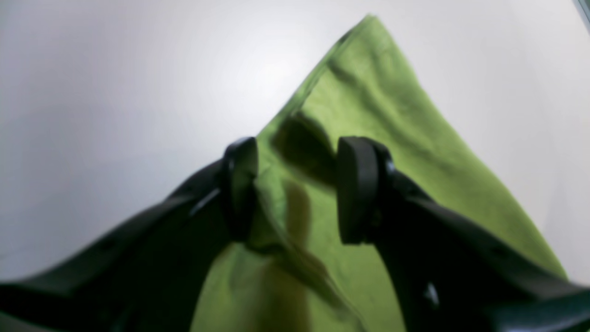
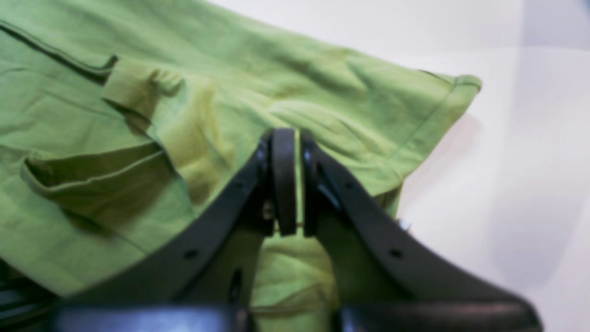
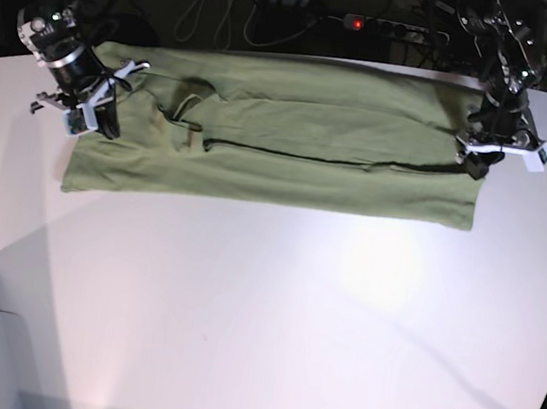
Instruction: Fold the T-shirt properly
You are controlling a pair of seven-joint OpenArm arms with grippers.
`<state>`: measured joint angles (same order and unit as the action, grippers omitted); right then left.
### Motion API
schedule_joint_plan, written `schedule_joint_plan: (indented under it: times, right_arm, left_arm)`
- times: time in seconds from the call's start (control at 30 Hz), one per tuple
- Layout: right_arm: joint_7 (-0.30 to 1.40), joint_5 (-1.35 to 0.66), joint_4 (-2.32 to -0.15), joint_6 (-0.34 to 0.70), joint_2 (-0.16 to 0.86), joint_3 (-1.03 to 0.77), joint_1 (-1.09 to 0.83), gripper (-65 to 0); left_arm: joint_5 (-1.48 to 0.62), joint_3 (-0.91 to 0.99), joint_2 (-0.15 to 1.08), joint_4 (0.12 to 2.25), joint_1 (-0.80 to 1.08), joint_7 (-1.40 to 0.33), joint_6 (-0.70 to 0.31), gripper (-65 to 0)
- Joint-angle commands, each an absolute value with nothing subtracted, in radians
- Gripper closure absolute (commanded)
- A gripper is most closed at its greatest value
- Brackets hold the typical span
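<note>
Across the tabletop: the plain olive-green cotton T-shirt (image 3: 290, 156) lay as a long band on the white table (image 3: 269, 315), already folded lengthwise, with one arm at each short end.
Shirt layers: a dark fold line ran along the middle of the band, and a doubled flap showed near the hemmed end, just ahead of the right fingers.
Right gripper (image 2: 291, 184): its black fingers (image 2: 282, 180) stood almost together, and a sliver of green showed between the pads; whether cloth was truly pinched there could not be told.
Right gripper placement: the tips sat over the shirt's end, with the hemmed corner out beyond them and to one side, probably to lift that end for a crosswise fold.
Left gripper (image 1: 295, 189): its black fingers (image 1: 355, 189) stood partly apart, straddling a raised ridge of cloth that touched one pad and stayed clear of the other.
Left gripper placement: the narrowing end of the shirt ran away past the tips, so the fingers looked placed to close on that edge.
Likely step: both ends were being taken up so the band could be halved.
Risk: a one-sided or single-layer pinch might have let the lower layers drag and spoil the fold.
</note>
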<state>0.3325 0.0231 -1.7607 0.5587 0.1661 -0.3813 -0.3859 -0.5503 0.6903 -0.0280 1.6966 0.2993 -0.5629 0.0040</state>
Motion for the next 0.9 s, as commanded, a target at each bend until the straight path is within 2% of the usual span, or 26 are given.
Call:
schedule_joint_plan:
  times: [0.0, 0.43, 0.6, 0.87]
  right_arm:
    - [0.306, 0.008, -1.779, 0.568, 0.176, -0.389, -0.386, -0.5]
    - [0.306, 0.008, -1.779, 0.568, 0.176, -0.384, -0.387, -0.5]
    - [0.306, 0.008, -1.779, 0.568, 0.176, -0.389, -0.387, -0.5]
    - [0.306, 0.008, -1.778, 0.568, 0.176, -0.389, -0.383, -0.5]
  left_arm:
    - [-0.562, 0.696, -0.018, 1.735, 0.302, -0.541, 0.001, -26.8]
    - [-0.562, 0.687, 0.068, 1.779, 0.343, -0.542, 0.001, -27.1]
    - [-0.555, 0.691, 0.071, 1.873, 0.45, -0.59, -0.001, -27.0]
    - [-0.561, 0.621, 0.205, 1.863, 0.522, -0.634, -0.001, -26.9]
